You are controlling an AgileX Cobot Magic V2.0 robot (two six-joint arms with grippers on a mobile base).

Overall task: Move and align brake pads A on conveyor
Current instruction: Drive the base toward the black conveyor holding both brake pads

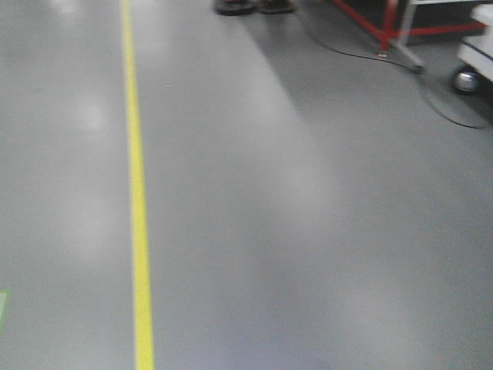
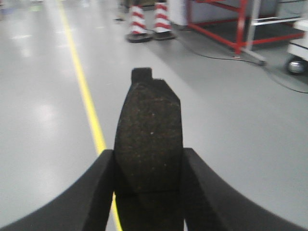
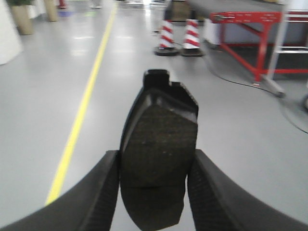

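Fingers clamped on a pad at each wrist

Left gripper has its jaws pressed against both long edges of the left pad. I see it standing on edge and pointing away from the lens, rough dark face towards me. Right gripper grips the right pad the same way, with a black backing lip showing along the top. Both pads hang over the floor.

Only the wrist views show the pads and grippers. The front view gives me bare floor, a yellow line, a red frame, a cable and what looks like a caster, all blurred. The wrist views show two striped cones in full, while the front view cuts them down to their bases.

The left pad's lower end is lost in the dark between the fingers.
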